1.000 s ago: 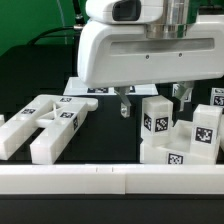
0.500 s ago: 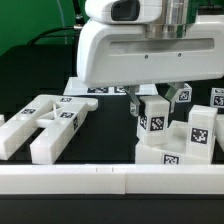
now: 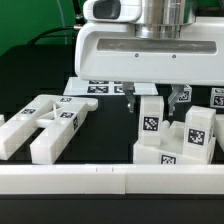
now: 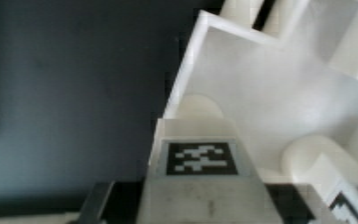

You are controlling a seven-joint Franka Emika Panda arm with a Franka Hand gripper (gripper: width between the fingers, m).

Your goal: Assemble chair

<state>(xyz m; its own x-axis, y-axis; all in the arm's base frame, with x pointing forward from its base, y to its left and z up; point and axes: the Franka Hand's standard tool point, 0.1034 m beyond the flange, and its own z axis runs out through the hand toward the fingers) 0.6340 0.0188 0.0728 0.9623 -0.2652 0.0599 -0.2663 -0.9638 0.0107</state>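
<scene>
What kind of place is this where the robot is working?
Probably a robot lab test bench, not a home. The white chair pieces wear square black-and-white tags, a marker board lies on the black table, and a plain green backdrop stands behind.

Blur softens the wrist view: the upright white plastic tagged block (image 4: 208, 150) runs off the edge at the two-finger gripper (image 3: 154, 104), and whether its fingers touch it cannot be told. Behind the gripper, the white arm housing (image 3: 150, 50) hides only the back edge of the marker board (image 3: 100, 86).
</scene>
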